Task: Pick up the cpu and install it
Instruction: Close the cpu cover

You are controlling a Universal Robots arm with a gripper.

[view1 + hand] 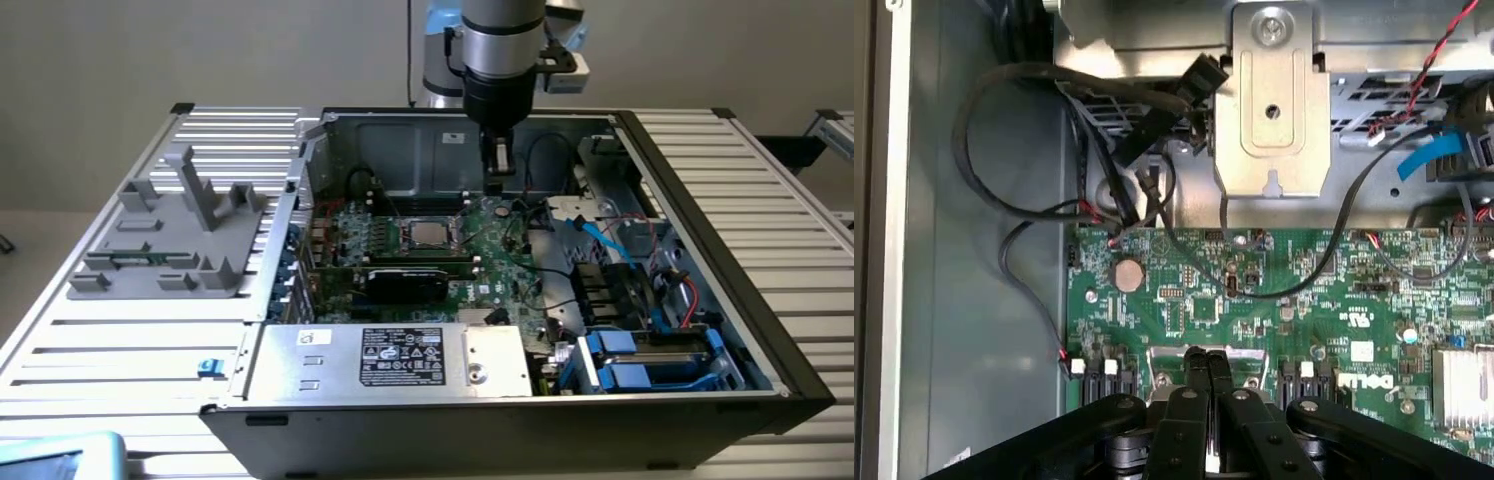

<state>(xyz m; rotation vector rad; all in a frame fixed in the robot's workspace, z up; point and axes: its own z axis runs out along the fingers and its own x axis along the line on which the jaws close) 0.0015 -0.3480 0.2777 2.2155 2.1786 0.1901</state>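
The cpu (430, 233) lies seated in the motherboard socket (391, 233), so installing looks done; the claw (497, 187) (fingers pressed together, empty) hangs just beyond it, toward the far wall.

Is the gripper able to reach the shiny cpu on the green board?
Probably yes. The case is open on top and nothing covers the cpu. The gripper hangs close beside it, above the board. Its jaws are shut, though, so they would need to open first.
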